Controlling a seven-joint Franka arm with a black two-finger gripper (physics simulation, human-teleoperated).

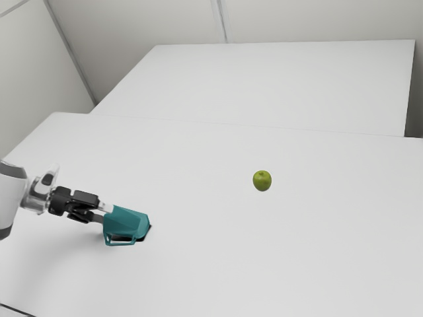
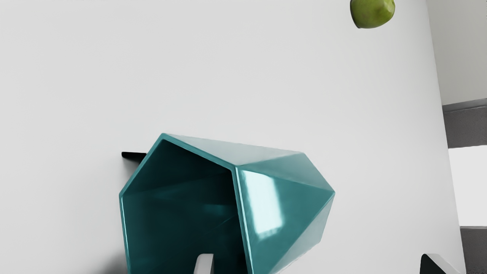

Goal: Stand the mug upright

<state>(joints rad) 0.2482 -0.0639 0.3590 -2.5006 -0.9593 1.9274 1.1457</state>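
Observation:
In the exterior view the black gripper (image 1: 103,212) reaches in from the left, its tips at the near side of the teal mug (image 1: 129,221). The mug lies tilted on its side, its handle toward the exterior view's bottom. In the wrist view the faceted mug (image 2: 281,198) shows its dark open mouth. The gripper (image 2: 317,263) is open there: one fingertip (image 2: 204,263) overlaps the mouth, and the other stands well apart beyond the mug's outer wall. Whether the first finger touches the mug I cannot tell.
A green apple (image 1: 262,180) rests on the white table (image 1: 317,244), toward the exterior view's right from the mug. The wrist view also has the apple (image 2: 373,12) and, past it, the table's edge. Behind the table is another white surface (image 1: 277,86).

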